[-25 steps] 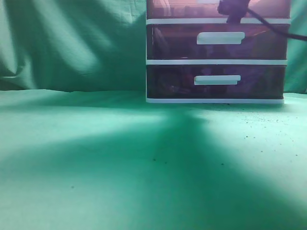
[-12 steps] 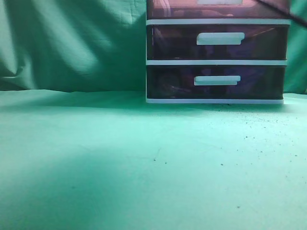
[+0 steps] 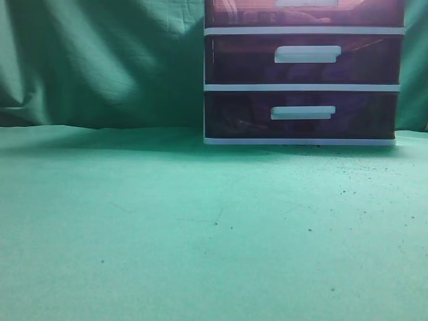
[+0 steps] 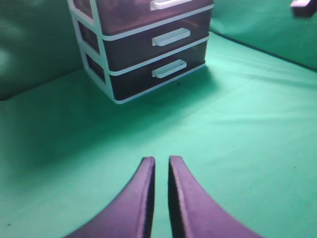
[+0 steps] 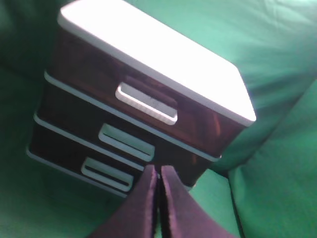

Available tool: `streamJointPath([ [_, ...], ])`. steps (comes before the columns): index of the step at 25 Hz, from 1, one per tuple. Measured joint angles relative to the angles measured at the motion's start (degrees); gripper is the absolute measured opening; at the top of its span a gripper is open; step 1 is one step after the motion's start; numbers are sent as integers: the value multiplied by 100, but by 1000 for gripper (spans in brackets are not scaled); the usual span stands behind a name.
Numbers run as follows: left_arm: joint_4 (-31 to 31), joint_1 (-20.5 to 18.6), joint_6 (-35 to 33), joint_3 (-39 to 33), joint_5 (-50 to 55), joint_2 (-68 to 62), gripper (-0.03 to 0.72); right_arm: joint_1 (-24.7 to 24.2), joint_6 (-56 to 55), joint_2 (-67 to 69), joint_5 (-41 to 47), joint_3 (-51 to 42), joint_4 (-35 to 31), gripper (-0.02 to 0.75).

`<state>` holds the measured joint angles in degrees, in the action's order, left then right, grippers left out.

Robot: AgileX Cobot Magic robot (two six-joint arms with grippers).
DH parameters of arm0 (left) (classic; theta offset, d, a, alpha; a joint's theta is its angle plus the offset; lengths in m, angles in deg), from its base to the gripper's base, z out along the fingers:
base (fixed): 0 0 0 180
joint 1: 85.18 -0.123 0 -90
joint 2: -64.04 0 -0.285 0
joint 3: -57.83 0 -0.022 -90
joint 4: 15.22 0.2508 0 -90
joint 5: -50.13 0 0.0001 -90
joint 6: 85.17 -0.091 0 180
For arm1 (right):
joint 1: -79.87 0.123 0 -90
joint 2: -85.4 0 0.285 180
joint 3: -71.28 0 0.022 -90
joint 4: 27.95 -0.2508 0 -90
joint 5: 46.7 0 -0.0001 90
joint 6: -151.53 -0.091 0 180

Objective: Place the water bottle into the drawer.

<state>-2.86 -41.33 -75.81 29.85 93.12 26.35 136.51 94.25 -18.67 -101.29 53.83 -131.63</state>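
Observation:
The drawer is the top one of three dark purple-brown drawers in a white-framed chest, and it looks pushed in. It also shows in the left wrist view and in the right wrist view, where its white handle is visible. I cannot make out the water bottle in any view. My left gripper hangs empty over the green cloth, well in front of the chest, with its fingers nearly together. My right gripper is shut and empty, in the air in front of the chest. Neither gripper shows in the exterior view.
The middle drawer and the lowest drawer are pushed in. The chest stands at the back right on a green cloth that also hangs behind it as a backdrop.
The right arm and its cable, which were in front of the top drawer, have moved up and out of the exterior view. Their shadow on the cloth is gone.

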Motion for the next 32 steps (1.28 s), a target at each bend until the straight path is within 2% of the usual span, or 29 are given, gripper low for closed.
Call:
streamJointPath([
  [9, -280, 0, -14, -2018, -1269, 1872, 56, 1755, 0, -1588, -297, 0, 0, 0],
  [17, -314, 0, 97, -2955, -1442, 2453, 56, 3084, 0, -2067, -376, 0, 0, 0],
  [22, -314, 0, 131, -3309, -1273, 2453, 56, 3447, 0, -2067, -497, 0, 0, 0],
  [27, -536, 0, 206, -3687, -1186, 2453, 56, 3459, 0, -2067, -576, 0, 0, 0],
  [32, -817, 0, 283, -3746, -1165, 2453, 56, 3459, 0, -2067, -586, 0, 0, 0],
])
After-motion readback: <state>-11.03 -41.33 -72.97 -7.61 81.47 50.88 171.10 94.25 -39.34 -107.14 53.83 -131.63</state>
